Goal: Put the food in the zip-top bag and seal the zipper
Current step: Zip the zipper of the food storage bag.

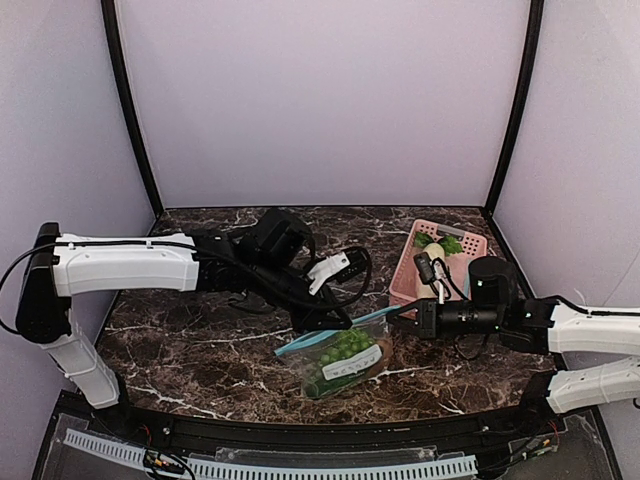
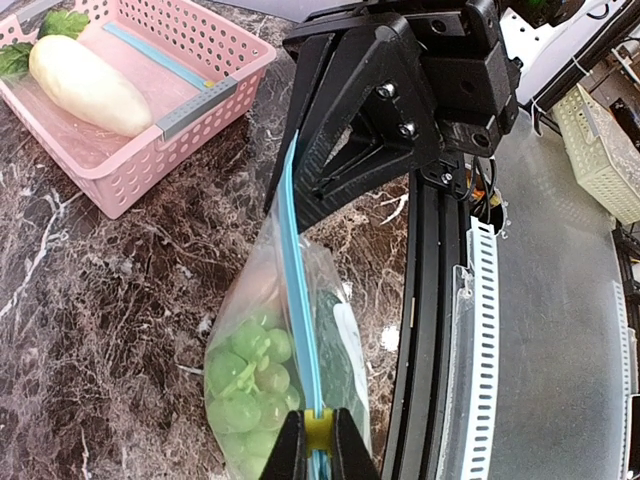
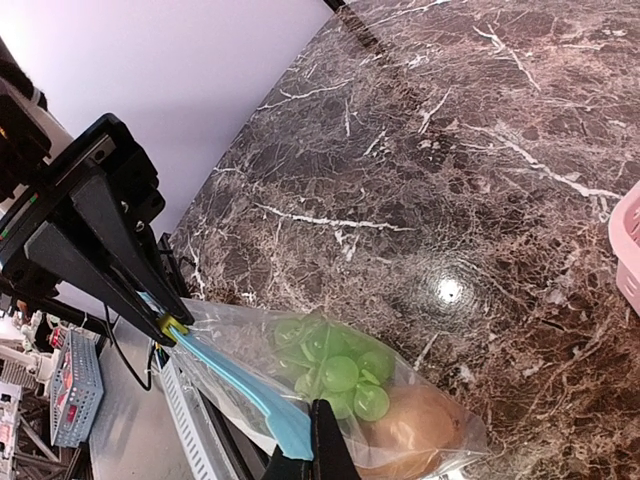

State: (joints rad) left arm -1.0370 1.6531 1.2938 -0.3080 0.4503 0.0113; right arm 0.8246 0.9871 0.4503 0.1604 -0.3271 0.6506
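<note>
The zip-top bag (image 1: pixel 343 360) lies on the marble near the front edge. It holds green ball-shaped food (image 3: pixel 340 370) and a round brown-orange lump (image 3: pixel 415 435). The teal zipper (image 2: pixel 296 300) is stretched taut between both grippers. My left gripper (image 2: pixel 318 445) is shut on a yellow slider (image 2: pixel 317 428) on the zipper; in the top view it (image 1: pixel 312 325) is over the strip's left part. My right gripper (image 3: pixel 310 455) is shut on the zipper's other end (image 3: pixel 285 430); in the top view it (image 1: pixel 415 318) is at the strip's right end.
A pink basket (image 1: pixel 462 240) stands at the back right, just beyond my right gripper. It holds a white radish toy (image 2: pixel 88 85) with green leaves and a teal strip (image 2: pixel 155 55). The black table rail (image 2: pixel 425 330) runs close beside the bag.
</note>
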